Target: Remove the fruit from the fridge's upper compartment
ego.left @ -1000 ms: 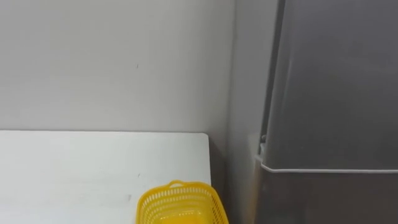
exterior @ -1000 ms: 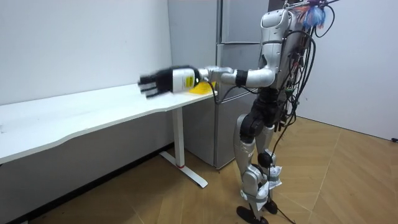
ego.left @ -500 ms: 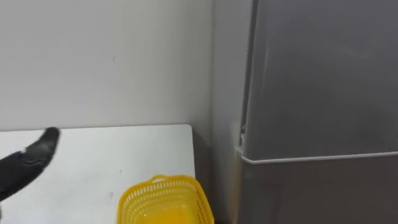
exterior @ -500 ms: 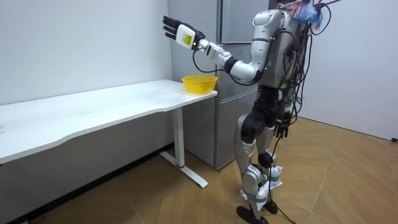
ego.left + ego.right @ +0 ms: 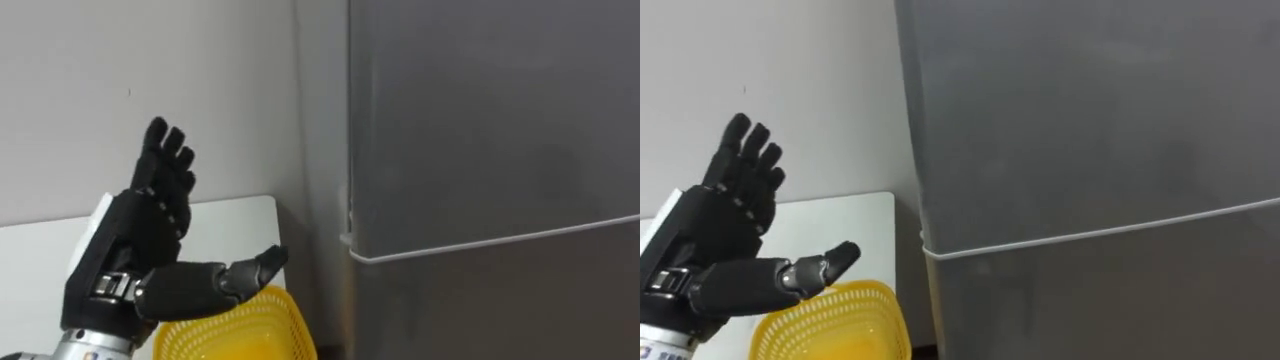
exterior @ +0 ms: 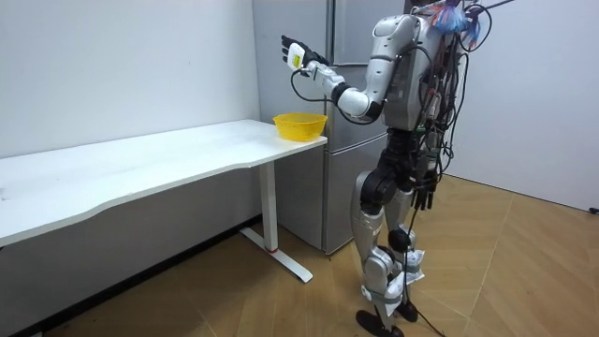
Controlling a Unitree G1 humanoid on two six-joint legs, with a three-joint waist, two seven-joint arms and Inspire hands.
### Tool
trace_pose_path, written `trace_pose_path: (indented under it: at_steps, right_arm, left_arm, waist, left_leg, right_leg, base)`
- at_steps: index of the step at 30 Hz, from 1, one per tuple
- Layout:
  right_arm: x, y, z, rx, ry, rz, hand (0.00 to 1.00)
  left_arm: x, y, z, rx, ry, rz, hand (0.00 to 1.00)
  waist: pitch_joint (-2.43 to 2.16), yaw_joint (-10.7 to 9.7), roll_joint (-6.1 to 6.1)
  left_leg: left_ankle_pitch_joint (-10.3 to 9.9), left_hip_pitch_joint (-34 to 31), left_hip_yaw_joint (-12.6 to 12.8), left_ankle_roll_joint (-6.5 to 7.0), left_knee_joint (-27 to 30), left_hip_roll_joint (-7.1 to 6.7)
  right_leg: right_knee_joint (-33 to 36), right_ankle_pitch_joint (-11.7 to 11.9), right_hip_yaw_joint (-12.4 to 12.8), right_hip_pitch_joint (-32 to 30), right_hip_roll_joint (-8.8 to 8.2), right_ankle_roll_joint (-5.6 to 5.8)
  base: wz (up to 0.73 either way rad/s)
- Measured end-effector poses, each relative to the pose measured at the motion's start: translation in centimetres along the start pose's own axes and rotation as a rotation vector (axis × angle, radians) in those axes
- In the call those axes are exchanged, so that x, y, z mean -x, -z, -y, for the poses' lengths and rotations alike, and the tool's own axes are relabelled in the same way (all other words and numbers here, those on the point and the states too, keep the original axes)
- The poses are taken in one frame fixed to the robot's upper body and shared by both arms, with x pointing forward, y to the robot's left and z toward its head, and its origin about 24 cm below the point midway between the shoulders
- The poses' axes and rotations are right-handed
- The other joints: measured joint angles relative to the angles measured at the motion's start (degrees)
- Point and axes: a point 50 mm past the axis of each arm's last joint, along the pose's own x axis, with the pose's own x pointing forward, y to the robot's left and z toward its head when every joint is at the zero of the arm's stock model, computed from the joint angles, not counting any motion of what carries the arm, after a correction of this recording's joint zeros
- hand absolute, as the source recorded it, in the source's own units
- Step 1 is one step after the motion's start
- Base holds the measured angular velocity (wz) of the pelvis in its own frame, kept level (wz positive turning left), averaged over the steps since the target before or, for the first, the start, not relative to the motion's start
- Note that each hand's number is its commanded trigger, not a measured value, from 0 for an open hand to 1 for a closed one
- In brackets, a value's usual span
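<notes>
One left hand [image 5: 140, 245] aloft, fingers splayed and empty, near fridge [image 5: 480, 150], above basket [image 5: 250, 325].

My two head cameras sit side by side, looking close at the grey fridge [image 5: 480, 150] door, with the yellow basket [image 5: 285, 305] at lower left in both. My room camera stands well back, seeing the robot from the shoulders down, that fridge and basket.
</notes>
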Motion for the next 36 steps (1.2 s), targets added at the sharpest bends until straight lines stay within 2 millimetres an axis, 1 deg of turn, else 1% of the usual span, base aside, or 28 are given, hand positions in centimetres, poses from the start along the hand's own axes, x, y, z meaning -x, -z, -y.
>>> trace_pose_path:
  at_steps: [6, 7, 10, 11, 12, 16, 20, 22, 25, 30, 36]
  right_arm:
    - [0.0, 0.4, -0.2, 0.027, -0.005, -0.03, 0.0]
    - [0.0, 0.3, -0.1, 0.03, -0.003, -0.031, 0.0]
    - [0.0, 0.4, 0.2, 0.037, 0.002, -0.038, 0.0]
    - [0.0, 0.4, 0.2, 0.038, 0.004, -0.038, 0.0]
    - [0.0, 0.4, 0.3, 0.038, 0.006, -0.038, 0.0]
    - [0.1, 0.3, 0.5, 0.038, 0.018, -0.036, 0.0]
    - [0.1, 0.4, 0.8, 0.039, 0.023, -0.046, 0.0]
    - [0.1, 0.2, 0.9, 0.04, 0.024, -0.047, 0.0]
    - [0.1, 0.0, 0.9, 0.04, 0.025, -0.042, 0.0]
    - [0.1, -0.7, 1.1, 0.043, 0.03, -0.027, 0.0]
    - [0.1, -1.1, 1.2, 0.065, 0.032, -0.018, 0.0]
  left_arm:
    - [-0.2, 0.0, 0.7, 0.008, 0.081, 0.001, 0.0]
    - [-0.2, -0.1, 0.9, 0.009, 0.093, 0.004, 0.0]
    - [-0.8, -0.4, 1.6, 0.014, 0.141, 0.027, 0.0]
    - [-0.9, -0.5, 1.6, 0.014, 0.15, 0.032, 0.0]
    - [-1.1, -0.7, 1.8, 0.013, 0.163, 0.042, 0.0]
    - [-1.4, -1.0, 2.1, 0.041, 0.193, 0.06, 0.0]
    - [-1.4, -0.8, 2.7, 0.057, 0.237, 0.054, 0.0]
    - [-1.4, -0.7, 3.2, 0.063, 0.267, 0.049, 0.0]
    - [-1.3, -0.5, 3.8, 0.072, 0.308, 0.04, 0.0]
    - [-1.3, -0.1, 4.4, 0.079, 0.354, 0.011, 0.0]
    - [-1.2, 0.1, 5.0, 0.09, 0.402, -0.006, 0.0]
  waist:
    - [-0.09, -0.9, 0.14]
    - [-0.19, -1.0, 0.42]
    - [-0.01, -1.0, 0.61]
    - [-0.03, -1.0, 0.67]
    - [-0.16, -1.0, 0.95]
    - [-0.01, -1.1, 1.51]
    - [0.08, -1.2, 1.4]
    - [0.26, -1.4, 1.12]
    - [0.41, -1.6, 0.89]
    - [0.43, -2.6, 0.83]
    - [0.51, -2.8, 0.59]
  left_leg:
    - [0.0, 0.1, 0.6, 0.0, 0.0, 0.06]
    - [0.0, 0.1, 0.7, 0.0, 0.1, 0.07]
    - [0.0, 0.1, 0.9, 0.0, 0.1, 0.07]
    - [0.0, 0.1, 0.9, 0.0, 0.1, 0.07]
    - [0.0, 0.2, 1.0, 0.0, 0.1, 0.07]
    - [0.0, 0.6, 1.2, 0.0, 0.1, 0.13]
    - [0.0, 0.6, 1.3, 0.0, 0.1, 0.13]
    - [0.0, 0.6, 1.2, 0.0, 0.0, 0.12]
    - [0.0, 0.6, 1.0, 0.0, -0.1, 0.1]
    - [0.0, 0.5, 1.0, 0.0, -0.1, 0.1]
    - [0.0, 0.6, 1.1, -0.01, -0.1, 0.09]
  right_leg:
    - [-0.1, 0.0, 0.2, -0.1, 0.03, 0.0]
    - [-0.1, 0.0, 0.3, -0.1, 0.04, 0.01]
    - [-0.1, 0.0, 0.5, -0.1, 0.02, 0.08]
    - [0.0, 0.0, 0.6, -0.1, 0.02, 0.08]
    - [0.0, 0.1, 0.6, -0.1, 0.02, 0.08]
    - [0.0, 0.1, 0.8, 0.1, 0.07, 0.06]
    - [0.0, 0.1, 0.9, 0.1, 0.07, 0.06]
    - [0.0, 0.1, 0.9, 0.1, 0.07, 0.07]
    - [-0.1, 0.1, 0.9, 0.1, 0.07, 0.07]
    - [-0.1, 0.1, 0.9, 0.1, 0.09, 0.07]
    - [-0.1, 0.1, 1.2, 0.1, 0.11, 0.07]
  base:
    - [0.0]
    - [-0.04]
    - [-0.02]
    - [0.0]
    - [-0.03]
    - [-0.02]
    - [0.0]
    - [0.0]
    - [0.0]
    - [0.0]
    - [-0.01]
